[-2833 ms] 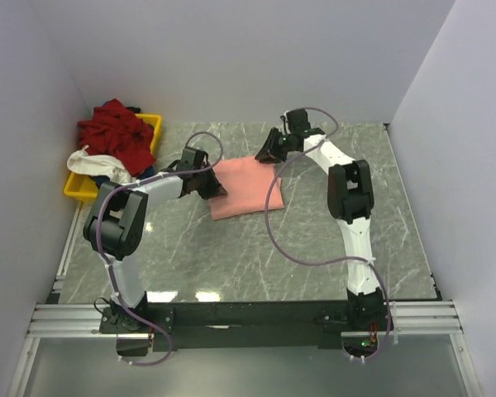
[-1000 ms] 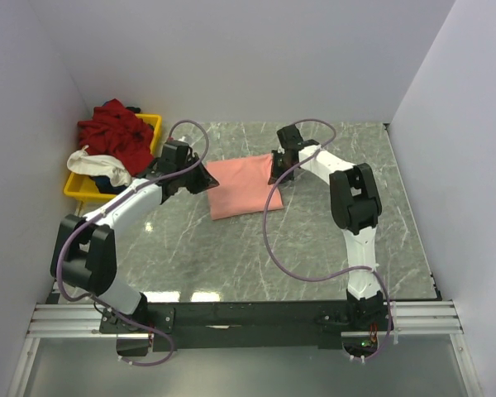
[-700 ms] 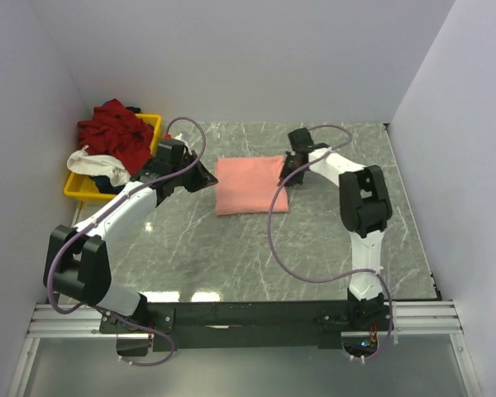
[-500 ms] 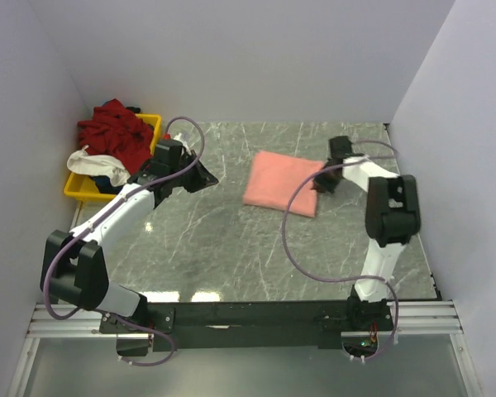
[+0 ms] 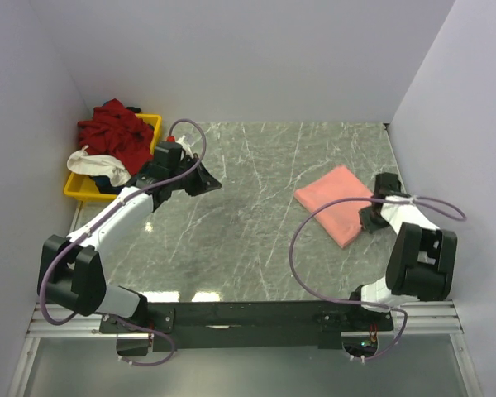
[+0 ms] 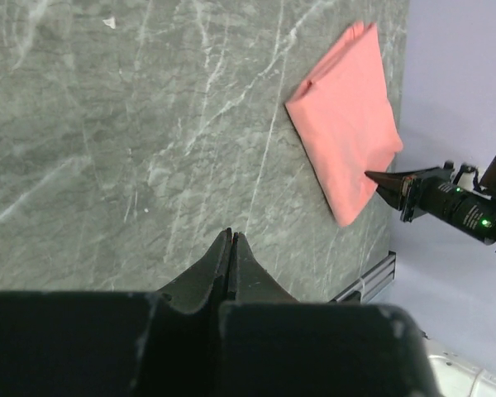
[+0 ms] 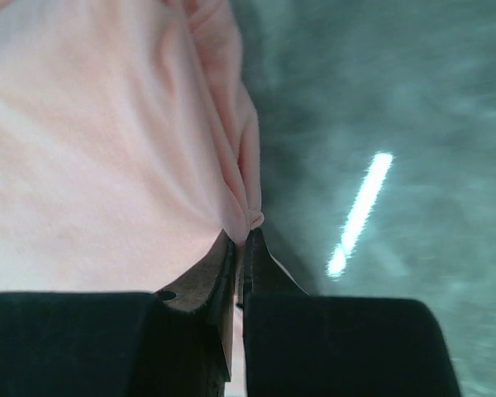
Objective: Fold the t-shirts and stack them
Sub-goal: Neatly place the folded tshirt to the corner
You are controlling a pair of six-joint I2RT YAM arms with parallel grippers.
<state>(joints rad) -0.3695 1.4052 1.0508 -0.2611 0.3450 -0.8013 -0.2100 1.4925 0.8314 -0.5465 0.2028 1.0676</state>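
My right gripper (image 5: 369, 217) has its fingers pressed together on the edge of the folded salmon-pink cloth t-shirt (image 5: 331, 198). The wrist view shows a pleat of pink fabric (image 7: 107, 149) caught right at the tips. From there the shirt spreads ahead and to the left, lying flat on the grey marbled table (image 5: 248, 231).

My left gripper (image 5: 208, 184) is closed on nothing above bare table, with the pink shirt (image 6: 351, 124) well ahead of it and off to its right. Behind that gripper sits one yellow plastic tray (image 5: 155, 126) holding a heap of dark red cloth (image 5: 112, 132), white cloth (image 5: 89, 161) and a dark blue scrap (image 5: 109, 176).

By my count there is one pink shirt on the table and three colours in the tray — I cannot tell how many garments those make.
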